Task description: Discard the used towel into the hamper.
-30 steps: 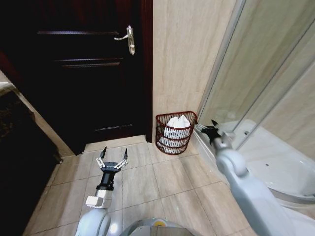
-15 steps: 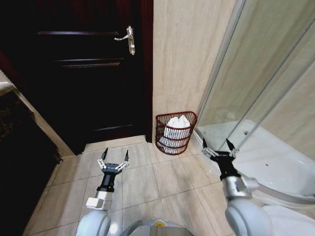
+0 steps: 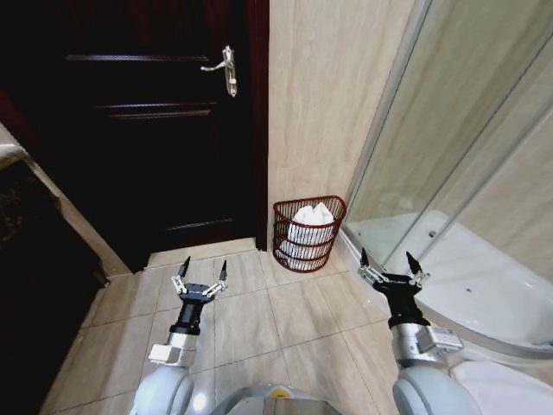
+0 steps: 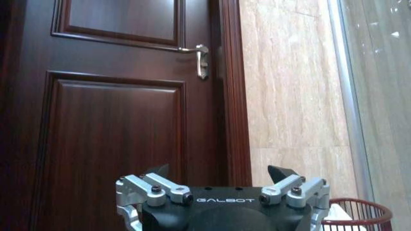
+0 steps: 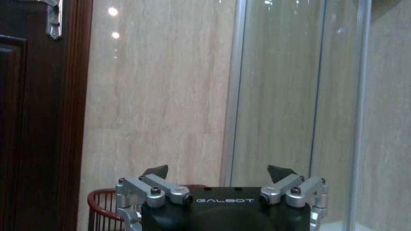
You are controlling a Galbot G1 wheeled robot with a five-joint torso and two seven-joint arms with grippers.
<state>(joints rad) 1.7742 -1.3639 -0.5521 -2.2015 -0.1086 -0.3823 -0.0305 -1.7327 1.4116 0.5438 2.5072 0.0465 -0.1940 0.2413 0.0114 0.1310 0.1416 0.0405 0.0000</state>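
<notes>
The hamper (image 3: 308, 235) stands on the floor (image 3: 251, 324) in the corner where the tiled wall (image 3: 324, 95) meets the glass shower screen (image 3: 449, 130), just beside the dark door (image 3: 147, 130). A white towel (image 3: 312, 217) lies inside it, bunched into a soft mound whose top sits about level with the rim, so the discarding looks done. The left tool (image 3: 200, 271) hangs low over the floor tiles in front of the door, its fingers spread wide and holding nothing. The right tool (image 3: 391, 262) is raised beside the curved shower base (image 3: 484, 285), near the hamper but apart from it, likewise wide open and empty. As for handling, the towel is probably light and limp: it would sag and fold rather than keep a shape, and its cloth should give good friction, so there is little risk of slipping. If it had to be taken up again, the best hold would likely be a pinch on the highest fold of the mound, reached from above, clear of the thin ribs. The hamper itself looks light and easy to tip, so a sideways knock against its rim could shift it.
</notes>
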